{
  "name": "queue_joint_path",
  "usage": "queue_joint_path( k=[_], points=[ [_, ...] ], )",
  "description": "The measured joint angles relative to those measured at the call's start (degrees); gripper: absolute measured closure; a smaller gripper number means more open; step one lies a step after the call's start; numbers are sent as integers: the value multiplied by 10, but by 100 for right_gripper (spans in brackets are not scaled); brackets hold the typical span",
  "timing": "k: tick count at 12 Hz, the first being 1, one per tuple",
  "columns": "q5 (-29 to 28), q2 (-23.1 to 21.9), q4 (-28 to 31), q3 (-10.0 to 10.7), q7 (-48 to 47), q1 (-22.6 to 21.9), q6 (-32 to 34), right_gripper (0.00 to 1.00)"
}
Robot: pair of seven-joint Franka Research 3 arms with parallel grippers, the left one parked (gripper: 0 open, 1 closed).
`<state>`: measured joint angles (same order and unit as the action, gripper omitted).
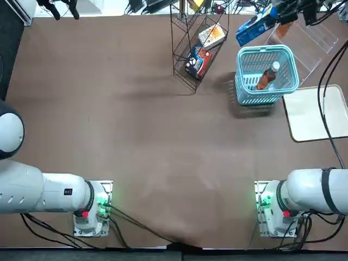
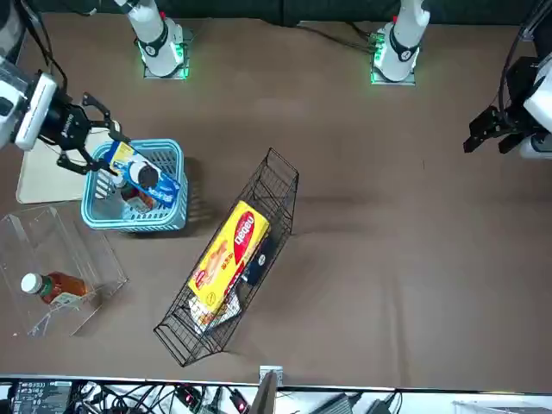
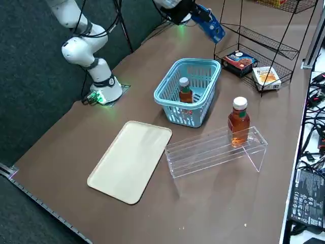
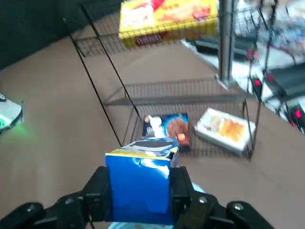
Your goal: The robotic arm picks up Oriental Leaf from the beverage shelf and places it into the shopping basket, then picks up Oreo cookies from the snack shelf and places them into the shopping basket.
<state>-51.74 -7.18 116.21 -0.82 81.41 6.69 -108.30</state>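
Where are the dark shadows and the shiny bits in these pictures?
Top view: a soft shadow lies beside the blue basket. Front view: that basket's shadow falls next to it on the brown table. Right wrist view: white glare shines on the blue pack in the right gripper; green light glows by a white arm base.

In the right wrist view, the frame edge crops the right gripper (image 4: 141,179) around the blue cookie pack (image 4: 139,193); in the front view, the pack partly covers the tea bottle (image 2: 138,201) inside the basket (image 2: 142,226).
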Motion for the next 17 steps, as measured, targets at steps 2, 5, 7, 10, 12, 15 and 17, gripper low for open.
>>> queue_joint_path(
  k=[2,5,7,10,12,15,17],
  points=[
    [56,-4,-23,-1,-72,1,14,37],
    [138,-6,-53,-8,-179,0,27,37],
    [235,-7,-79,-28,-304,-2,32,37],
    [319,-7,-96,-63,-458,-3,48,38],
    [358,-7,-101,-84,-564,-4,57,38],
    [403,-5,-101,-110,-697,-5,70,38],
    [430,-1,-97,-124,-759,-6,72,38]
  ],
)
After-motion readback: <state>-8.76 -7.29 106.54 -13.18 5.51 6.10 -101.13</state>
